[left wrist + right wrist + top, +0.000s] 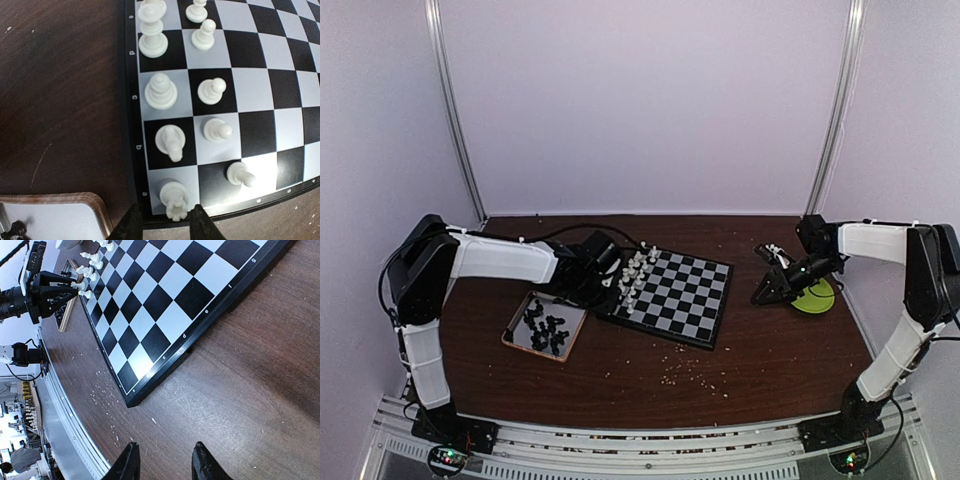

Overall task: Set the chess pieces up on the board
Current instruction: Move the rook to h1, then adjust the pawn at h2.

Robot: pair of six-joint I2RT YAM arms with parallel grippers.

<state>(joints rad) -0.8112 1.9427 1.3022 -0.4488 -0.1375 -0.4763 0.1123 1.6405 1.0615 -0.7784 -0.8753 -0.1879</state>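
The board [682, 297] lies mid-table. White chess pieces [635, 272] stand in two rows along its left edge. In the left wrist view a white rook [175, 200] stands on the corner square, with a knight [170, 141], a bishop [160, 92] and pawns [217, 130] beyond it. My left gripper [610, 283] is open, and its fingertips [131, 224] straddle the rook's top with a gap on each side. Black pieces [546, 328] lie in the tray. My right gripper [767, 290] is open and empty over bare table, right of the board [165, 305].
A wood-rimmed silver tray [517, 340] sits left of the board, and its corner [95, 201] shows in the left wrist view. A green disc [817, 297] lies under the right arm. White crumbs [690, 375] dot the table in front of the board.
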